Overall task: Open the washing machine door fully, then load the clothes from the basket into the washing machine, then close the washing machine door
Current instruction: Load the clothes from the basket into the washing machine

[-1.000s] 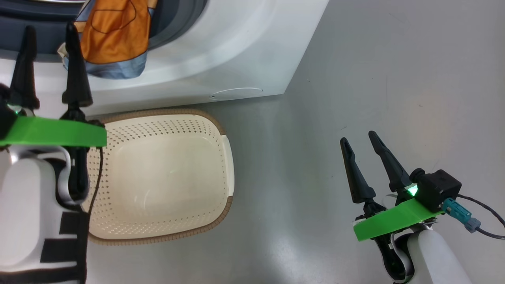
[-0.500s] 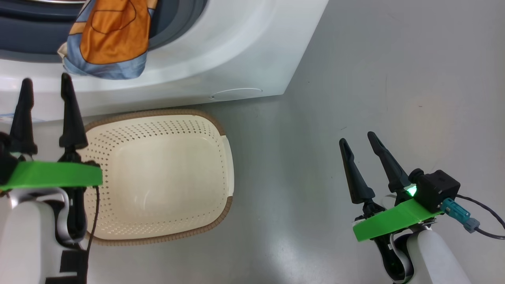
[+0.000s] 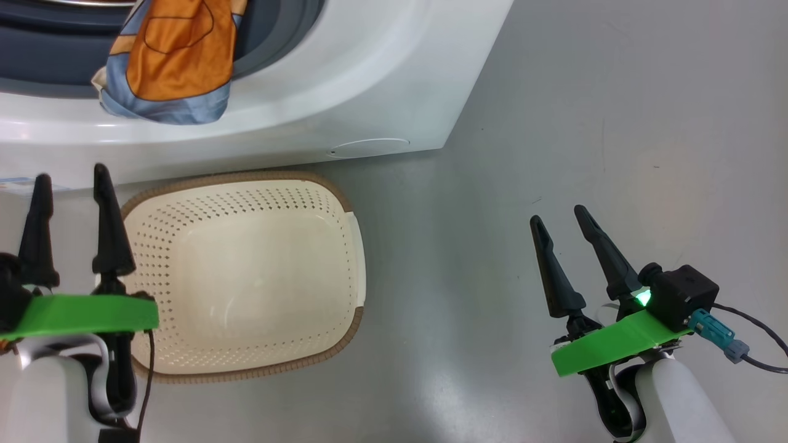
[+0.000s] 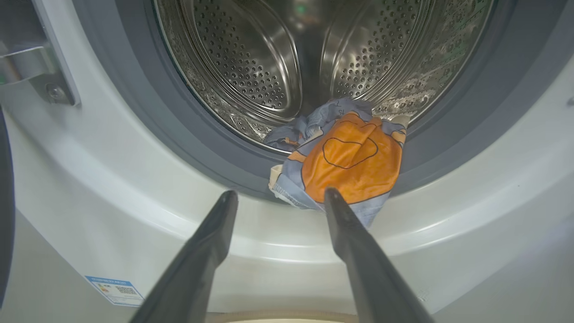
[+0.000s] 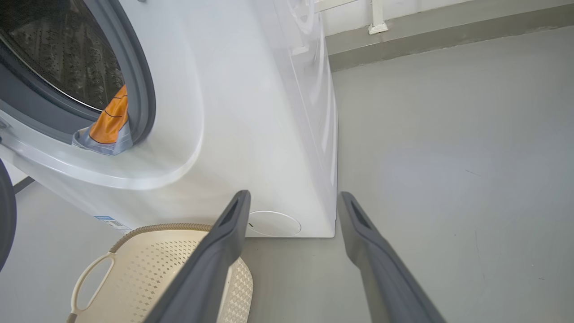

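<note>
The clothes are hung over the lip of the washing machine, ahead of the left claw and not touched by it. That claw is held spread. The right claw is held spread too, far off.

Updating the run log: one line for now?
blue-orange clothes draped over grey gasket | cream perforated basket empty | left gripper open | right gripper open

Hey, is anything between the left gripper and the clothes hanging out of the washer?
Nothing visible: the open left gripper faces the clothes draped over the washing machine opening, with only air between.
</note>
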### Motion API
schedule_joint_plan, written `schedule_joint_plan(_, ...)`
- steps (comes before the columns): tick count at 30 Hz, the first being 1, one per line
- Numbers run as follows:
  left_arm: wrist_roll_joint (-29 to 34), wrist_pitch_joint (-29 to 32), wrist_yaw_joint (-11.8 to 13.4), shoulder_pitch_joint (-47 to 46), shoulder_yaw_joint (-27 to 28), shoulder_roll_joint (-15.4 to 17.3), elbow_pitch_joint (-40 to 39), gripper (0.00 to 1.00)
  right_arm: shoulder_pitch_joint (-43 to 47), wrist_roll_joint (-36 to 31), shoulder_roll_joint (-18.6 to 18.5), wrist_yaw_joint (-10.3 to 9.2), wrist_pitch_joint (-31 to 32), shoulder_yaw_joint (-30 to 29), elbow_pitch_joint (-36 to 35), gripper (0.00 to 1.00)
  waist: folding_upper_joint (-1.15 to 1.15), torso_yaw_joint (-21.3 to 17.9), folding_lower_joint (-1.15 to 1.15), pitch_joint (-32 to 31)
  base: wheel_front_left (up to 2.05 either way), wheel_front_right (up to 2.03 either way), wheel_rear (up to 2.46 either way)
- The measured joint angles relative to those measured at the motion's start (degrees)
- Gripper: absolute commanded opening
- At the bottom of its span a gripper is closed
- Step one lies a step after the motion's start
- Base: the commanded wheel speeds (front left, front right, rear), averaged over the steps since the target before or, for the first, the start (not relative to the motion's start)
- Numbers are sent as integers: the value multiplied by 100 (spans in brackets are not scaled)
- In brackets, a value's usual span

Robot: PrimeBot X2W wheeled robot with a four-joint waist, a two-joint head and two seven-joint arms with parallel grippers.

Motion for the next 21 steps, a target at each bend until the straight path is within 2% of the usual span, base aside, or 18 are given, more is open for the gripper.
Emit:
schedule_joint_plan(13, 51, 1, -1, 605, 97, -56, 7, 100, 1, -49, 0, 0, 0, -18, -1, 100, 0, 11, 0, 0, 0, 0, 0)
schedule_joint_plan(21, 102, 1, -5, 968, -43, -57, -27, 100, 1, -51, 0, 0, 0, -15, 1, 100, 0, 22, 0, -11, 0, 0, 0)
